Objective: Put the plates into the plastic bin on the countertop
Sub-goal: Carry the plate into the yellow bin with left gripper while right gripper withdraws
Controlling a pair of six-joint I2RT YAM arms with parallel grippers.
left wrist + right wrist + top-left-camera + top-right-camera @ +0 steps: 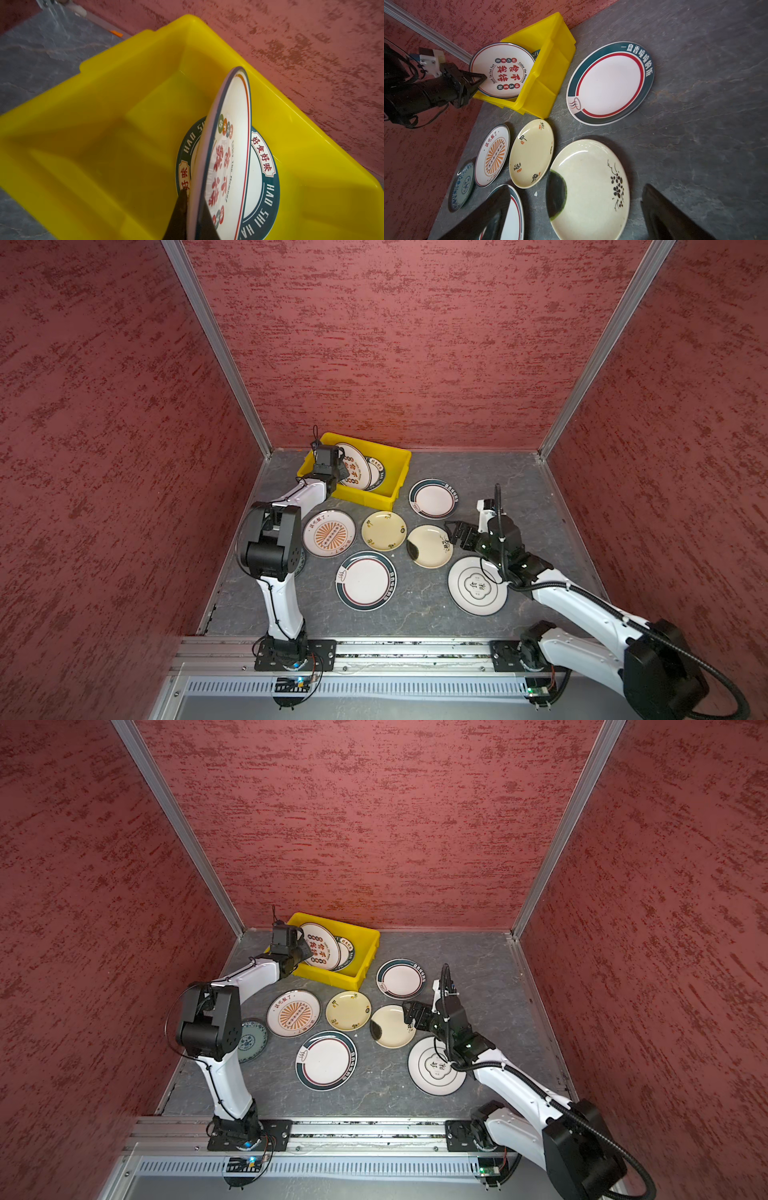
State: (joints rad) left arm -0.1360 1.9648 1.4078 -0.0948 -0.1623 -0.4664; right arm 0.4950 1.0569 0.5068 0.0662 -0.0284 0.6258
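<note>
While the left hand [481, 81] clamps a red-lettered plate [506, 70] tilted on edge inside the yellow bin [542, 91] | green-banded plate [264, 172] lies flat beneath, possibly touching | right hand [451, 535] spread wide, empty, over cream plate [428, 547] on worktop [478, 472]

Top views: high, looking down on the whole countertop [478, 472]; wrist views: close, both showing the plastic bin [104, 99]

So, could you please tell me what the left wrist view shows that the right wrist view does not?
Left wrist only: the floor of the bin and most of the flat plate in it. Right wrist only: loose plates on the countertop, like the green-blotched plate. Both: the bin, and the left hand gripping the tilted plate.
</note>
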